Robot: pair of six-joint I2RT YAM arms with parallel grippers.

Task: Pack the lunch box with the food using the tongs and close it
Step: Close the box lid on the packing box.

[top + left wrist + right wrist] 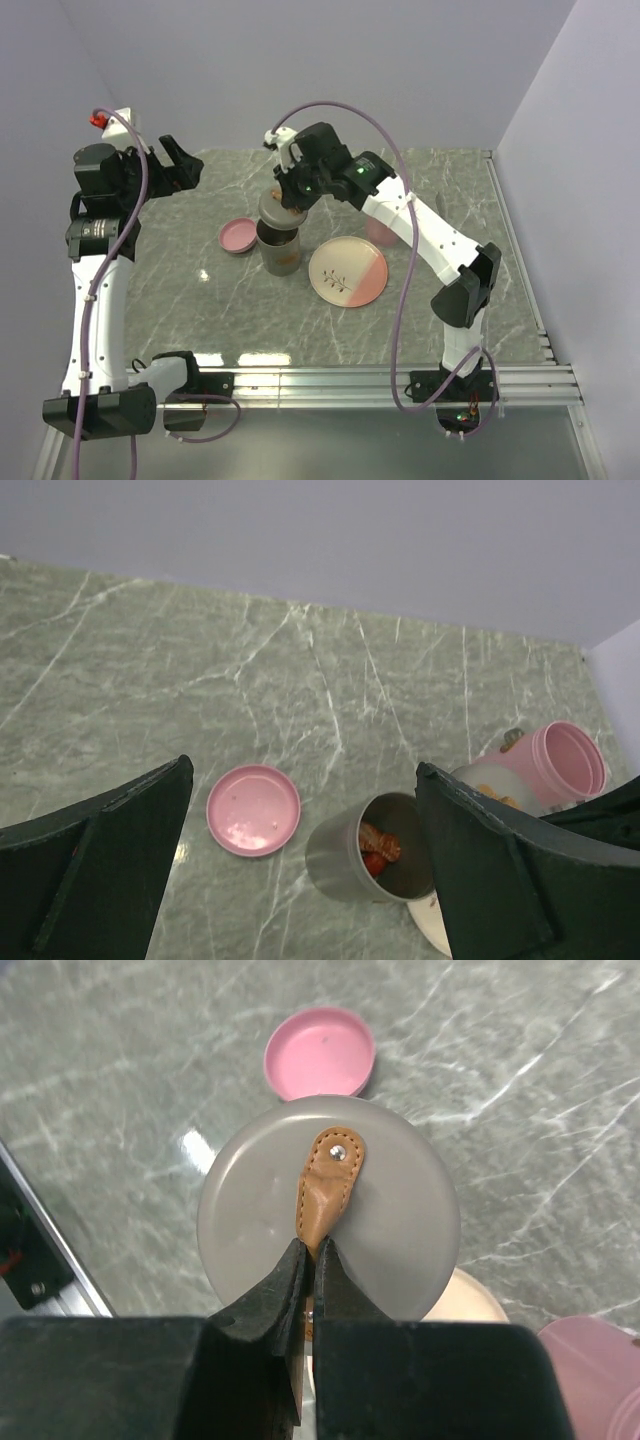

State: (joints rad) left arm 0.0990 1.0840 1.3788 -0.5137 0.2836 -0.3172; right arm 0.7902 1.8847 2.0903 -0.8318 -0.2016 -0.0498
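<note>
Right gripper (310, 1260): we see it pinched on the brown tab (325, 1185), grey lid (400, 1220) over the lunch box (335, 865).
Left gripper (178, 162): fingers spread wide, off the table.
Food (378, 845): red bits inside the lunch box, beside a pink lid (253, 809).

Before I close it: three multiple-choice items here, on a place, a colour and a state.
1. The pink lid lies: A on top of the grey container; B on the table, left of that container; C inside it.
2. The strap on the grey lid is: A brown; B blue; C white.
3. The left hand is: A shut on the pink lid; B shut on nothing; C open.
B: top view shows it flat beside the container. A: tan leather in the right wrist view. C: fingers wide apart.
</note>
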